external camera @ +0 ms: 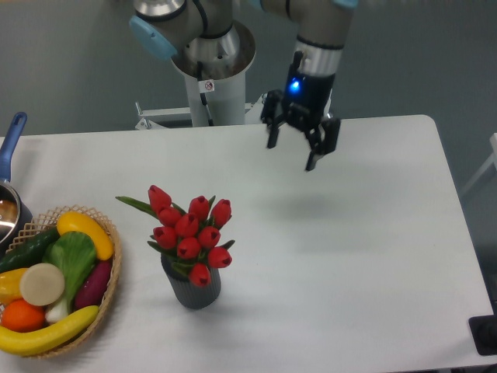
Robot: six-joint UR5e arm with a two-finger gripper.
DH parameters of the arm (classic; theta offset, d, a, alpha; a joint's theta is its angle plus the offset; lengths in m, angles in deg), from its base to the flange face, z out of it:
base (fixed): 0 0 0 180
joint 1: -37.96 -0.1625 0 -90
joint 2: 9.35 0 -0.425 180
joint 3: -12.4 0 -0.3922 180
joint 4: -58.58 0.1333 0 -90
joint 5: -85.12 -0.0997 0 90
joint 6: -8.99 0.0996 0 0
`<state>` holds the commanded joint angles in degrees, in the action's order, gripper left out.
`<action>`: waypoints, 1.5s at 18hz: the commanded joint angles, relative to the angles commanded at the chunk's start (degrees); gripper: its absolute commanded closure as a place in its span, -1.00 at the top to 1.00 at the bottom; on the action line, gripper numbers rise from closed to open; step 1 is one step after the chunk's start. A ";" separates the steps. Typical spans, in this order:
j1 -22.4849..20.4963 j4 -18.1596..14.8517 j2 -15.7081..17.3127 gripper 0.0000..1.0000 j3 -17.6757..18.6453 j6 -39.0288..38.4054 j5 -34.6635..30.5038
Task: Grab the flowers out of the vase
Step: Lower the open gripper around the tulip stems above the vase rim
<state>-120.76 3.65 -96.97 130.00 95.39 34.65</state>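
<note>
camera view | I'm seeing the gripper (pixel 292 155) hanging above the table (pixel 373 233) with jaws spread wide, gripping nothing | the flowers (pixel 189 231) are sitting upright in the vase (pixel 191 286), well apart from it, beside the basket (pixel 109 287)

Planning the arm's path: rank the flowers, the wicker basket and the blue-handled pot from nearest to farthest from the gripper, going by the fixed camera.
1. The flowers, in the vase down and to the left of the open gripper, are nearest.
2. The wicker basket of fake produce, at the table's front left, comes next.
3. The blue-handled pot, cut off at the left edge, is farthest.
</note>
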 joint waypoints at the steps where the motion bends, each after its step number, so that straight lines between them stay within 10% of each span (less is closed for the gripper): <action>1: 0.09 0.00 -0.27 1.00 0.09 -0.52 1.93; 9: 0.26 2.37 -6.59 1.00 0.09 -1.76 18.20; 27: 7.64 10.36 -17.22 1.00 -6.68 -2.20 19.88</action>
<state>-113.12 14.01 -114.19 123.32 93.19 54.53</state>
